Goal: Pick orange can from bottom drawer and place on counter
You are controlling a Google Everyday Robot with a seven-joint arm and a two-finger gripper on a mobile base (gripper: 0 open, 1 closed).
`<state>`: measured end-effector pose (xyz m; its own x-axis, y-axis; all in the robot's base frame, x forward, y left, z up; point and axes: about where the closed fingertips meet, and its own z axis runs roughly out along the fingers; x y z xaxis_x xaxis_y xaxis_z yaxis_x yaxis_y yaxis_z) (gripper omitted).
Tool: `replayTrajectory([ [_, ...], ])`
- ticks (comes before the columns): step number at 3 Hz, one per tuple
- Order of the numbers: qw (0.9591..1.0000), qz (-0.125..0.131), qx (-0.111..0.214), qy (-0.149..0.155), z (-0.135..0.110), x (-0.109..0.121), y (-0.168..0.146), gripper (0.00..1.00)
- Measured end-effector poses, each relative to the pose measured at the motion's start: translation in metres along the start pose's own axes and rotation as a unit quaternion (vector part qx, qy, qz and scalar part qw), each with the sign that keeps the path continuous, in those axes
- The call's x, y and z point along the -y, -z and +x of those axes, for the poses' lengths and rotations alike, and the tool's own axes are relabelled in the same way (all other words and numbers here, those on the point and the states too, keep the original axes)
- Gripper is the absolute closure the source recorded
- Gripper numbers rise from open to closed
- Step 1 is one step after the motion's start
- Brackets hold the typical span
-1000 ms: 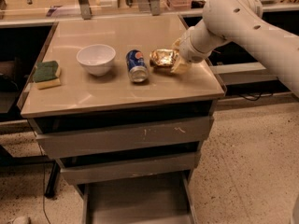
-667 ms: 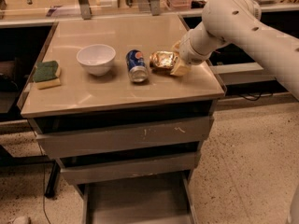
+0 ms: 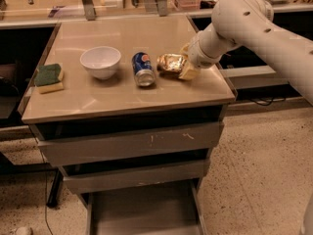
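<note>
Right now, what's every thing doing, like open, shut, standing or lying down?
orange can: lying on its side on the counter
gripper: at the orange can's right end
blue can: lying on its side
white bowl: upright, empty
sponge: flat, green side up
bottom drawer: pulled open, nothing seen inside

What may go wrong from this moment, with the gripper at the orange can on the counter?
1. The gripper is releasing the orange can sideways, on or just above the counter. Once released, it may roll toward the nearby right edge.
2. The blue can lies on its side close beside it, so a sideways withdrawal might knock it rolling.
</note>
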<state>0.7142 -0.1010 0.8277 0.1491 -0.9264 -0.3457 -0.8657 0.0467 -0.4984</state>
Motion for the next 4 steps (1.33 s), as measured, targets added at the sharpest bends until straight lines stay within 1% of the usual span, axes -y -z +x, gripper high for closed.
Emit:
replayTrajectory([
  [3, 1.0, 0.0, 0.0, 0.0, 0.0, -0.0001, -0.0001, 0.13],
  [4, 1.0, 0.0, 0.0, 0.0, -0.0001, -0.0001, -0.0003, 0.0],
])
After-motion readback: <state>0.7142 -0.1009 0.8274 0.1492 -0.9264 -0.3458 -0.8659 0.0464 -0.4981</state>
